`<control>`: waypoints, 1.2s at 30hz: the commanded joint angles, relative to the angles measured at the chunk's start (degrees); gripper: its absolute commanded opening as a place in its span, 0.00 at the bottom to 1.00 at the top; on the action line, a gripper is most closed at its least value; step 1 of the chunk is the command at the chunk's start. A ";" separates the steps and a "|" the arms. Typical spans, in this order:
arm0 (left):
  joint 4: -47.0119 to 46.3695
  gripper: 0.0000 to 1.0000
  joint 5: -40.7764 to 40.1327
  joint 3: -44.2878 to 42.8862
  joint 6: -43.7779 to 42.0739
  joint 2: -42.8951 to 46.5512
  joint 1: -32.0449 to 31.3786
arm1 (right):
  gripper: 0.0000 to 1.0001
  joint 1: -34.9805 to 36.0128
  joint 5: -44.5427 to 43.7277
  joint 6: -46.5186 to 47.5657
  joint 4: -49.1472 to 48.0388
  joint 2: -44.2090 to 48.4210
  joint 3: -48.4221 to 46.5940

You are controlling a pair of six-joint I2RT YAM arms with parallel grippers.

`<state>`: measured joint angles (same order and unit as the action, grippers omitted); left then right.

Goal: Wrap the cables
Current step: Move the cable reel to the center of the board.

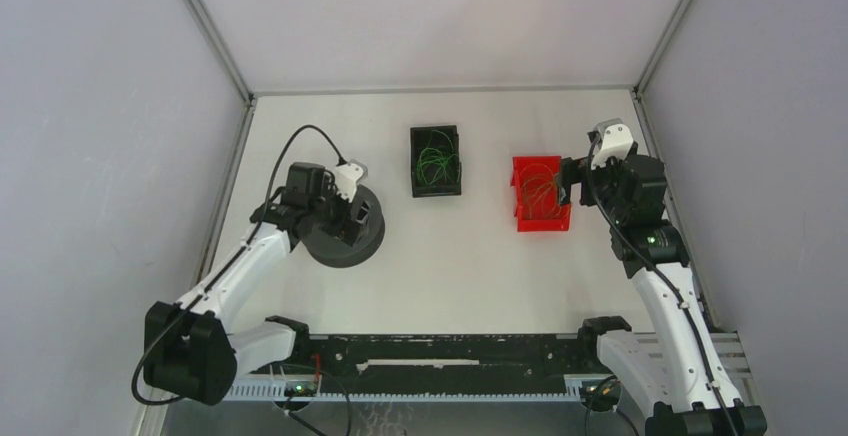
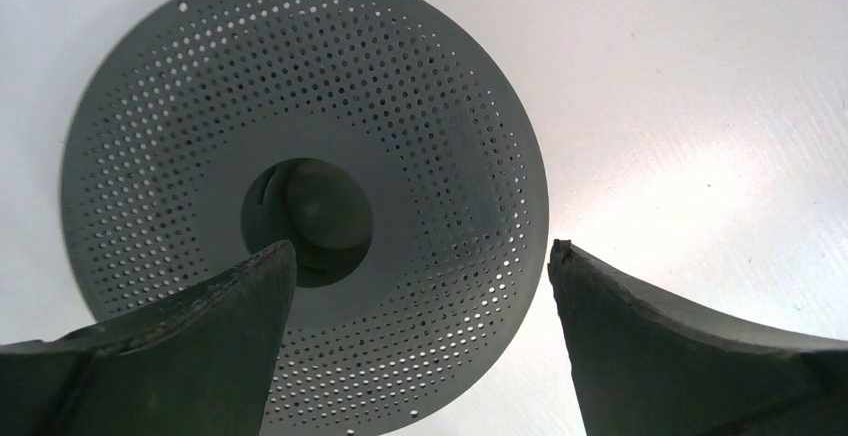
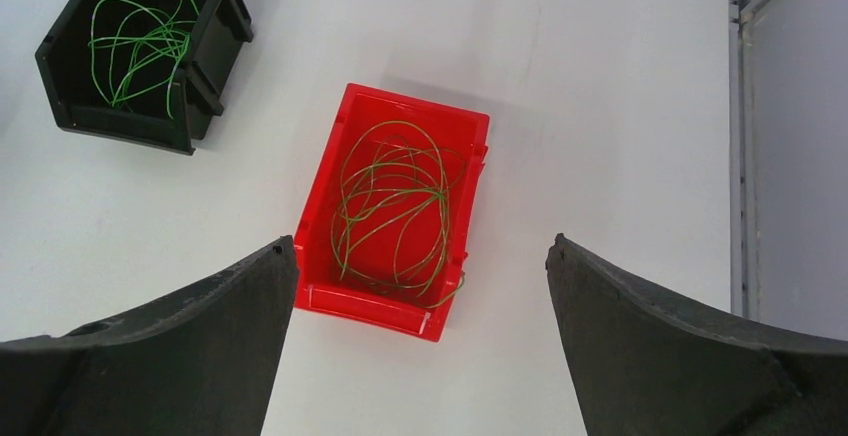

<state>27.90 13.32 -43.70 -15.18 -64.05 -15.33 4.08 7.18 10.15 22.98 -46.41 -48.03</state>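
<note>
My left fingers [image 1: 362, 218] are wide open and hold nothing. Just below them lies a round grey plate [image 2: 400, 106] full of little holes, with one big hole in its middle. One finger is in front of that big hole and the other is just past the plate's edge. My right fingers [image 1: 567, 184] are wide open too, with nothing in them. Ahead of them, between the two tips, a red box [image 3: 370, 304] sits on the white counter [image 3: 600, 106]. Some cables [image 3: 395, 201] lie inside it in loose loops, all of them green. Further ahead, off to the left of my right fingers, is a black box [image 3: 215, 36]. More green cables [image 3: 135, 46] lie curled up inside that one. The two boxes are apart from each other.
</note>
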 commanded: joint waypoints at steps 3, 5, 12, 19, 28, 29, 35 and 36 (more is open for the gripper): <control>1.76 1.00 3.25 -4.80 4.55 -5.56 -0.30 | 1.00 -0.68 1.05 -0.01 -1.16 0.75 -0.05; 1.39 1.00 4.51 -5.25 5.60 -7.36 -0.26 | 1.00 -1.13 1.65 0.02 -0.95 0.84 -0.05; 1.79 1.00 9.53 -6.65 6.92 -12.35 -0.28 | 1.00 -2.09 2.44 0.03 -0.93 1.08 0.06; 2.75 1.00 16.50 -6.18 6.13 -12.87 -4.18 | 1.00 -2.99 2.04 0.35 -1.24 0.84 0.39; 0.36 1.00 13.62 -10.12 4.96 -17.87 -20.98 | 1.00 -5.38 4.55 0.37 -1.05 0.38 0.73; 0.41 1.00 13.58 -10.84 4.94 -18.83 -22.52 | 1.00 -5.73 5.09 0.35 -0.97 0.41 0.75; -0.50 1.00 14.90 -12.91 5.57 -20.70 -27.89 | 1.00 -6.71 6.19 0.46 -1.11 0.12 1.16; -0.93 1.00 15.16 -12.90 5.44 -20.42 -28.17 | 1.00 -6.70 6.58 0.55 -1.10 -0.04 1.24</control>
<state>28.97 25.85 -53.52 -9.47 -85.17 -41.85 -2.28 11.90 10.20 23.11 -46.37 -46.96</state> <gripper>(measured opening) 0.998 1.000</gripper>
